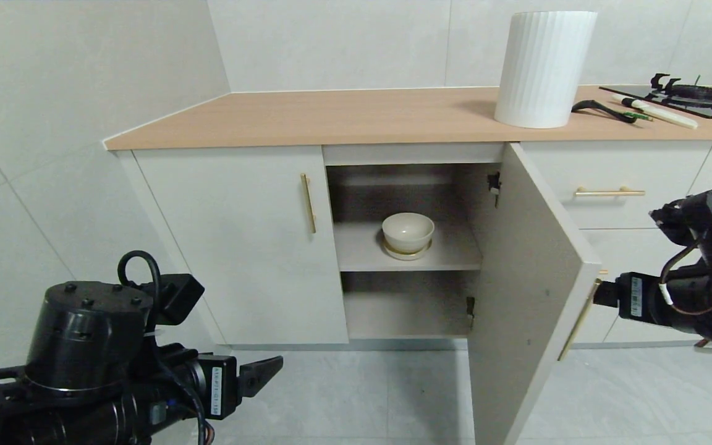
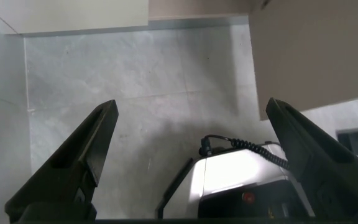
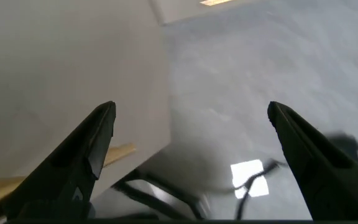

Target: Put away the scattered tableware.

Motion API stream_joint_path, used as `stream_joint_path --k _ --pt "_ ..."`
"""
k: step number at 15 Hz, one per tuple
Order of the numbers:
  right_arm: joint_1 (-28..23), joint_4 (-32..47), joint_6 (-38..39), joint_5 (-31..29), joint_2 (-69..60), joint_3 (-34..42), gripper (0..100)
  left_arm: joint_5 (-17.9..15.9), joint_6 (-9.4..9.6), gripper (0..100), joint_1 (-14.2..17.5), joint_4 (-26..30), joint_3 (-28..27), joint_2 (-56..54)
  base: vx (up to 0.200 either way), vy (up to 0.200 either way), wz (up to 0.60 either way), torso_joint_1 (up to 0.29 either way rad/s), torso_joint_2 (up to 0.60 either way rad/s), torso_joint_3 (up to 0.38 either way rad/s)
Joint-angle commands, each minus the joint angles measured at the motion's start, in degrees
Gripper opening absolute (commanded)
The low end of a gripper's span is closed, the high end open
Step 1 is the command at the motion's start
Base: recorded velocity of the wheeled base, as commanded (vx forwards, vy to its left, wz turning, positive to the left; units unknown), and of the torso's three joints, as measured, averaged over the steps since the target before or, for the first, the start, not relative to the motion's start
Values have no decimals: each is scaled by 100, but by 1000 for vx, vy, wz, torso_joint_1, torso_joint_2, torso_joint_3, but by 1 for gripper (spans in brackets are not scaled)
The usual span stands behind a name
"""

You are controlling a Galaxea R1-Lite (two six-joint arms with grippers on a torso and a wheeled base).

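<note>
Right wrist view: R claw (image 3: 190,112) wide open, empty, nr cabinet door (image 3: 61,68)

bowl (image 1: 408,230): cream | countertop (image 1: 331,117): tan wood-grain | cylinder (image 1: 544,68): white, vertical ribs | handle (image 1: 308,203): gold

**Two arms, jaws spread, nothing held**

The left arm (image 1: 93,364) is hanging low, its left gripper (image 2: 193,158) pointing forward, fingers (image 2: 82,155) standing wide apart and gripping nothing. The right arm (image 1: 702,290) is sitting level, pointing inward, its right gripper (image 3: 191,158) likewise gaping and empty.
</note>
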Motion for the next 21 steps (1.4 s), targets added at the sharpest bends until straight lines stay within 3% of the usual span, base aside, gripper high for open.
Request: stream_joint_path --k 1,4,10,15,21 --pt "342 -177 -71 216 370 -107 100 28 -4 100 0 -17 -1 -64 0 0 0 0 0 0" --pt "641 -133 -352 752 985 -863 100 19 14 100 0 -17 -10 -319 0 0 0 0 0 0" --pt "896 -168 -642 1016 2084 -1812 100 28 260 100 -9 -17 -1 -521 0 0 0 0 0 0" --pt "913 -203 -634 1025 2594 -1865 100 28 243 100 -9 -25 -10 -293 0 0 0 0 0 0" --pt "913 -1504 -124 990 3051 -1847 100 28 251 100 -9 -25 -10 -301 0 0 0 0 0 0"
